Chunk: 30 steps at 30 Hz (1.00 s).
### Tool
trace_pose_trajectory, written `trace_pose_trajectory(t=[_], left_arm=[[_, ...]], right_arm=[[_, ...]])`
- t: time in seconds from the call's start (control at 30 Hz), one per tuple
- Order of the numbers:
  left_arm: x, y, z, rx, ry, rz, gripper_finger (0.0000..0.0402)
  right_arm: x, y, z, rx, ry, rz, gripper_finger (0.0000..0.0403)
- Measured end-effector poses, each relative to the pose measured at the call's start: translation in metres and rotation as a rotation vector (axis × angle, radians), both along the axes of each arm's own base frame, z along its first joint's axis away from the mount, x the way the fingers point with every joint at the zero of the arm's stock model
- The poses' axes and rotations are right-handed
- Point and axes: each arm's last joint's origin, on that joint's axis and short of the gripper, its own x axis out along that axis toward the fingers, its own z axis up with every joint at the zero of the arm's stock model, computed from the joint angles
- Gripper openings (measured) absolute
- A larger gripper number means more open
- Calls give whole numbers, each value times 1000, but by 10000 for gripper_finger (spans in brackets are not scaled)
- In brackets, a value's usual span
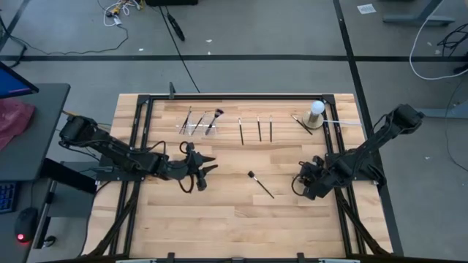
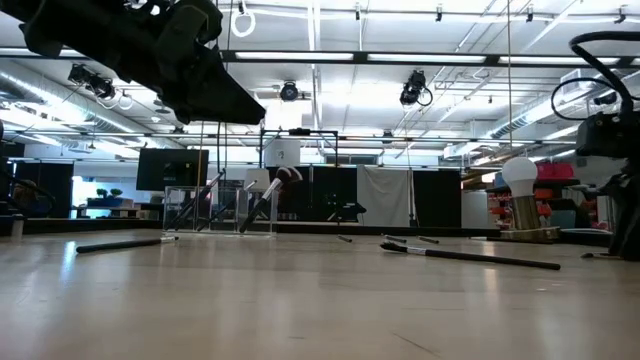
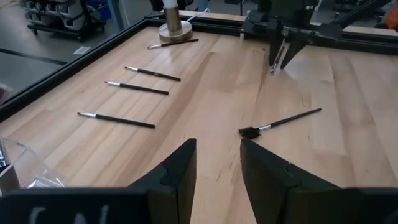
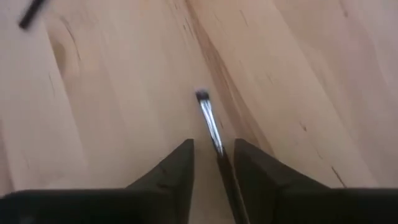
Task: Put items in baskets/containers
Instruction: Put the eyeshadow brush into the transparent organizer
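A clear holder [image 1: 199, 126] stands at the far left of the table with several makeup brushes leaning in it. Three brushes [image 1: 258, 129] lie side by side right of it. Another [image 1: 301, 123] lies by a white lamp-like object, and one [image 1: 261, 185] lies mid-table. My left gripper [image 1: 210, 164] is open over the table's left middle, its fingers [image 3: 186, 162] holding nothing. My right gripper [image 1: 300, 186] is at the right, tilted down, with a thin brush [image 4: 208, 118] between its fingers. My right gripper has the brush's dark handle [image 4: 227, 174] between its two fingers, lying along them and close against one finger. The silver ferrule and dark tuft [image 4: 202, 96] stick out past the fingertips toward the table. The fingers slant down from above. They hide the hold farther back.
The white round-topped object [image 1: 316, 109] stands on a round base at the far right. A black frame [image 1: 146, 102] runs around the table's edges. Bare wood lies between the two grippers except for the mid-table brush [image 3: 283, 121].
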Motion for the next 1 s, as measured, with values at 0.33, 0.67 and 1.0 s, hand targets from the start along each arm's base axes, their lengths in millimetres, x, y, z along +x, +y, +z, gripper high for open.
trace_pose_trajectory(t=[0.33,0.67,1.0], left_arm=[[0,0,0,0,-1,1,126],[0,0,0,-2,-1,1,126],[0,0,1,-6,-12,1,126]], right_arm=[[3,5,-2,-48,-92,70,9],[28,19,-13,-120,-282,56,7],[61,25,-39,-220,-450,6,11]])
